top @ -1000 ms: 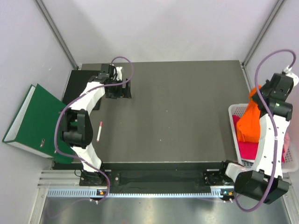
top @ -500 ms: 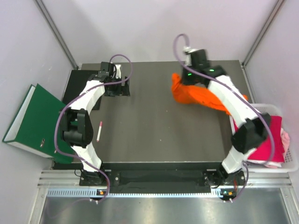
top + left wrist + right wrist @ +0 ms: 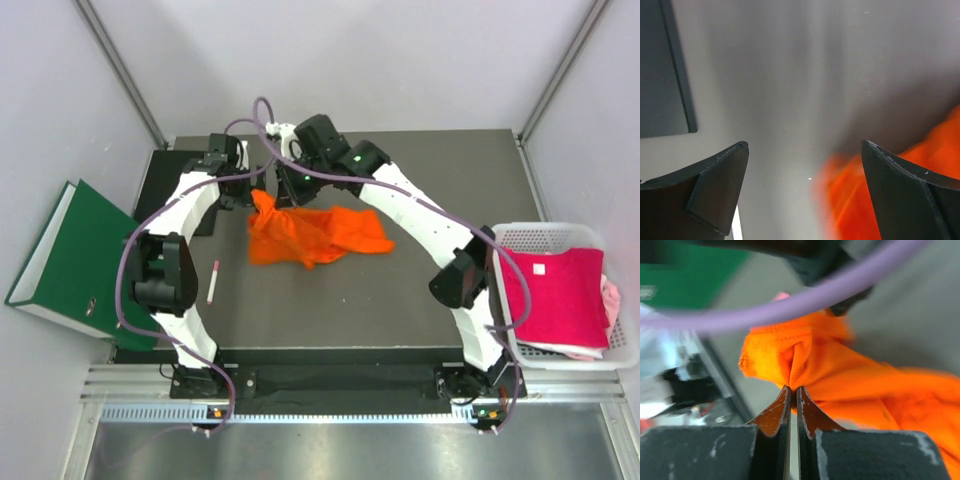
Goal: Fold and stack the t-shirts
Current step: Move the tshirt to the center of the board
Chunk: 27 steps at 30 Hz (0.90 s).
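Note:
The orange t-shirt [image 3: 312, 234] lies rumpled across the middle of the dark table, reaching from centre toward the back left. My right gripper [image 3: 282, 190] is shut on a fold of the orange t-shirt [image 3: 805, 360] at its back left end. My left gripper [image 3: 243, 193] is open and empty just left of that end; the orange cloth [image 3: 880, 195] shows blurred between its fingers and to the right. The magenta t-shirt [image 3: 560, 295] lies in the white basket [image 3: 540, 235] at the right, with the pale pink t-shirt [image 3: 611, 300] under it at the edge.
A green binder [image 3: 75, 255] leans off the table's left edge. A small pink and white pen [image 3: 213, 280] lies on the table near the left arm. A dark mat [image 3: 165, 180] sits at the back left corner.
My right arm has swung from the basket at the right across the table to the back left, dragging the orange t-shirt with it. The left arm has stayed put.

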Available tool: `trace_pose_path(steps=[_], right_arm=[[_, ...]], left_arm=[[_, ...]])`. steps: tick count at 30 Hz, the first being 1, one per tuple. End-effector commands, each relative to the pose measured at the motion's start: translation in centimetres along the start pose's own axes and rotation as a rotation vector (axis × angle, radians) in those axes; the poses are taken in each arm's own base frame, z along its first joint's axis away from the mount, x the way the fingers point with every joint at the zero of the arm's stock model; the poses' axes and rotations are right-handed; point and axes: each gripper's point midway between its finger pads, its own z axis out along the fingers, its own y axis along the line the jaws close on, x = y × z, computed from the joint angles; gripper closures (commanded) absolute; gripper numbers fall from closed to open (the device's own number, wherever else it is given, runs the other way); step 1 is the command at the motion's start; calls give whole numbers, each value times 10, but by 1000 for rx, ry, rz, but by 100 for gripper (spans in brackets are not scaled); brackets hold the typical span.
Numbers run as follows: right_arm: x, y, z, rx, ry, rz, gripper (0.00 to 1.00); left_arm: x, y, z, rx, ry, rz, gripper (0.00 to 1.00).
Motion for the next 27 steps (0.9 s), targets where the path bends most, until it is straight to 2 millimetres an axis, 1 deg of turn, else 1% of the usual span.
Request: trace_pose_path(steps=[1, 2, 3, 4, 5, 6, 7, 8, 9, 10, 11, 12, 13, 14, 15, 16, 17, 18, 19, 20, 21, 22, 23, 24, 25, 26, 27], right_arm=[[-64, 47, -82, -151, -246, -36, 100], [-69, 49, -97, -148, -276, -40, 100], [-72, 49, -105, -145, -292, -39, 100], [-77, 39, -116, -126, -319, -31, 100], [-76, 34, -131, -106, -338, -24, 100], [-76, 26, -140, -84, -355, -18, 100], [-79, 4, -150, -43, -389, -3, 100], [-63, -12, -158, 2, -377, 20, 100], [-55, -27, -163, 35, -381, 41, 100], [-28, -69, -156, 105, -331, 105, 100], [-22, -83, -172, 150, -367, 116, 100], [-8, -101, -174, 188, -356, 149, 100], [31, -140, -166, 258, -294, 221, 100], [41, -156, -175, 316, -310, 241, 100], [59, -175, -175, 375, -290, 276, 100], [90, -202, -172, 444, -243, 333, 100], [106, -225, -177, 551, -224, 363, 98], [122, -239, -180, 625, -193, 400, 91], [137, -251, -183, 691, -161, 427, 72], [145, -263, -191, 781, -146, 435, 57], [148, -264, -196, 808, -137, 440, 41], [144, -264, -201, 821, -158, 442, 8], [136, -260, -210, 830, -201, 440, 1], [130, -256, -214, 820, -236, 439, 0], [119, -253, -218, 811, -291, 426, 0], [111, -246, -224, 789, -336, 416, 0], [106, -244, -224, 776, -362, 425, 0]], left_arm=[[-12, 7, -13, -31, -39, -28, 1], [-11, 7, -13, -35, -38, -31, 1], [-10, 7, -11, -35, -34, -33, 1], [-10, 8, -10, -38, -31, -34, 1], [-9, 8, -9, -39, -25, -36, 1], [-9, 8, -9, -39, -23, -36, 1], [-8, 8, -8, -41, -21, -38, 1], [-8, 8, -7, -40, -19, -39, 1], [-8, 8, -7, -38, -19, -41, 1], [-9, 7, -6, -37, -19, -41, 1], [-9, 7, -7, -34, -20, -45, 1], [-8, 6, -6, -30, -16, -45, 1], [-8, 5, -5, -27, -15, -47, 1], [-8, 5, -5, -23, -15, -50, 1], [-7, 3, -5, -13, -12, -51, 1], [-8, 2, -5, -7, -14, -51, 1], [-7, 0, -5, 0, -13, -53, 1], [-8, -1, -5, 7, -13, -53, 1], [-6, -5, -5, 26, -8, -51, 1], [-6, -5, -5, 31, -9, -47, 1], [-6, -6, -5, 34, -7, -45, 1], [-5, -9, -5, 48, -5, -45, 1], [-5, -10, -6, 56, -5, -42, 1], [-4, -12, -6, 68, -6, -43, 1], [-3, -15, -5, 80, -3, -38, 1], [-1, -20, -6, 99, 1, -35, 1], [2, -22, -4, 106, 8, -32, 1]])
